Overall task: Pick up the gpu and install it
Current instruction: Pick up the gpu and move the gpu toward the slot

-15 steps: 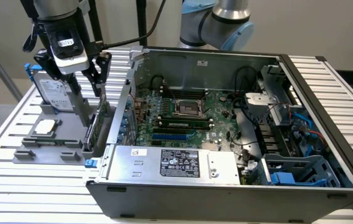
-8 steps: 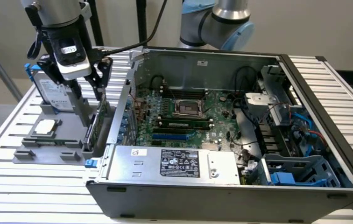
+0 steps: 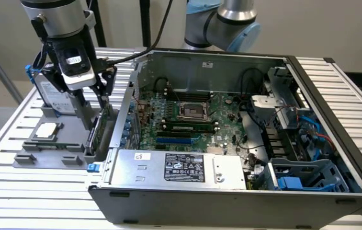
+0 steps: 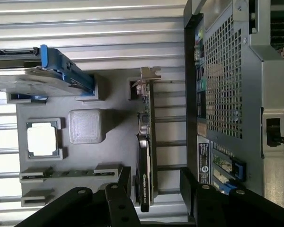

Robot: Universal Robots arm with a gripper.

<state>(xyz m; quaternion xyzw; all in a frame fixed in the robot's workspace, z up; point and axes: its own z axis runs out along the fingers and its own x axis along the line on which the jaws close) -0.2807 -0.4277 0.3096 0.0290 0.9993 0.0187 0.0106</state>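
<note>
Slatted aluminium forms the worktop [image 3: 341,96]. An open computer case [image 3: 232,201] is laid on its side across the middle, and a grey parts tray [image 3: 40,160] is set just beside it, toward the worktop's edge at the exterior view's left. The gpu [image 4: 146,142] is stood on its long edge in a slot of that tray, along the tray edge nearest the case, with its silver bracket at one end. It has not been lifted.

A hard drive in a blue frame [image 4: 38,71] and a processor chip [image 4: 41,138] are held elsewhere in the tray, apart from the card.

The claw [image 4: 156,175] is hung above the gpu, spread wide, with nothing gripped. In the wrist view the card's top edge is seen between the two fingers [image 4: 123,189], nearer one than the other, and no contact can be made out.

The step in hand is judged to be the approach for the pick. The install is not begun, since no card is seen seated on the motherboard [image 3: 187,120].

The next move is judged to call for the card to be centred between the fingers, a straight descent, and a grip on its flat faces, so that the board is drawn up out of its slot without being twisted.
</note>
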